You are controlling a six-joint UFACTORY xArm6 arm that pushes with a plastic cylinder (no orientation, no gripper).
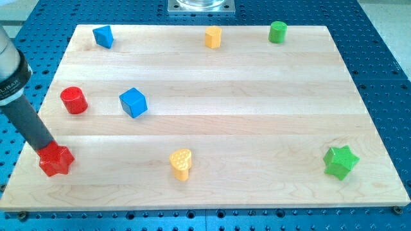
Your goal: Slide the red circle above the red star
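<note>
Where the dark rod meets the red plastic star block (pixel 55 160), the tip (pixel 49 149) touches its top edge, hiding the contact; no jaws exist. The red plastic cylinder (pixel 74 100) sits above it on the pale wooden board (pixel 225 128).

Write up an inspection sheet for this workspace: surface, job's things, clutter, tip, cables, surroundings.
Surface: wooden board, pale, flat.
Job's things: red circle near the view's left edge; red star below it, at the bottom-left corner.
Clutter: blue cube right of the red circle; blue block, yellow block, green cylinder along the top; yellow heart and green star along the bottom.
Tip: my tip is at the red star's upper left side.
Cables: nothing seen.
Surroundings: blue perforated table; metal base at the top.
</note>
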